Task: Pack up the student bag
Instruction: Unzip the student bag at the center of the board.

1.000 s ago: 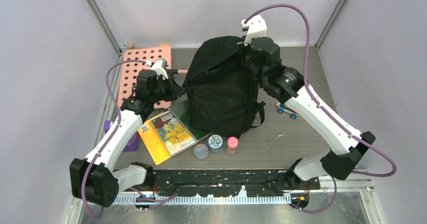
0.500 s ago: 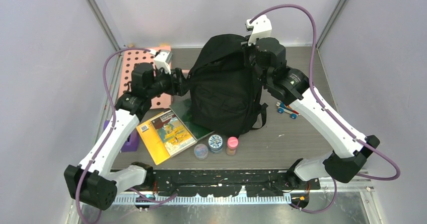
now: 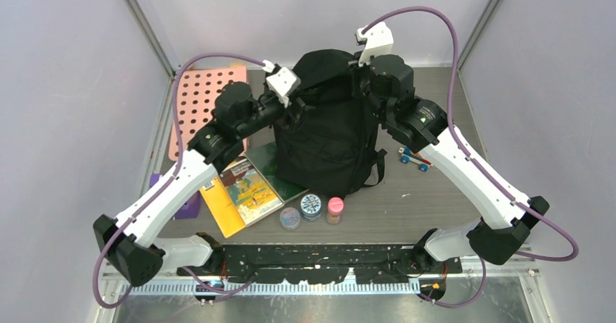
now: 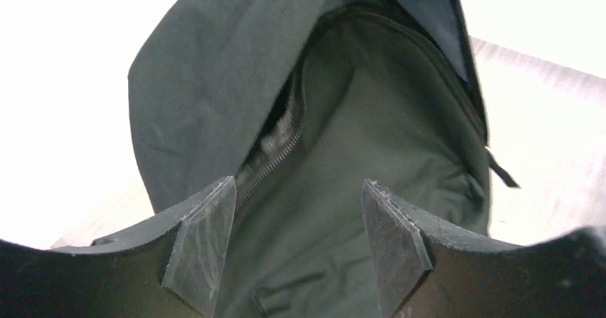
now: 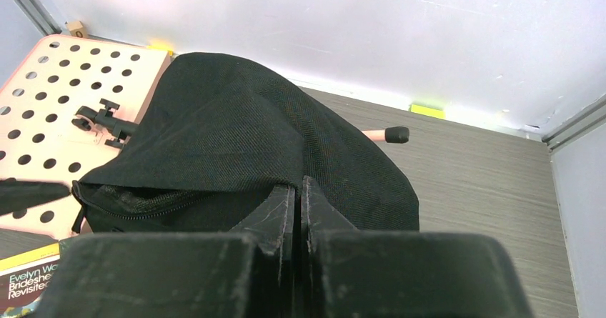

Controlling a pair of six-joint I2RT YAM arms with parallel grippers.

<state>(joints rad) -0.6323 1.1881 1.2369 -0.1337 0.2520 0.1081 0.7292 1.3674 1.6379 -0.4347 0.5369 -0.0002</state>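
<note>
Top external view: a black student bag [image 3: 327, 134] is seen upright at the middle of the table, toward the far side, with its top flap slumped forward.

The right gripper [image 3: 361, 83] is set at the bag's upper right. In the right wrist view its fingers [image 5: 282, 204] are pressed together and appear to be pinching a fold of the black cloth at the top.

The left gripper [image 3: 294, 112] is placed at the bag's upper left. In the left wrist view its fingers [image 4: 204, 243] are spread apart with nothing between them, aimed at the open mouth, where a zipper [image 4: 275, 146] and grey lining are shown.

Books [image 3: 243, 192] lie just left of the bag's base, and three small jars [image 3: 311, 205] stand near its front.

The bag is judged soft and limp: it will sag and fold when lifted, and its mouth will collapse unless held apart. A hold is best taken on the stiffer zipper edge or flap seam, one side per gripper. Loose cloth alone may slip free.
</note>
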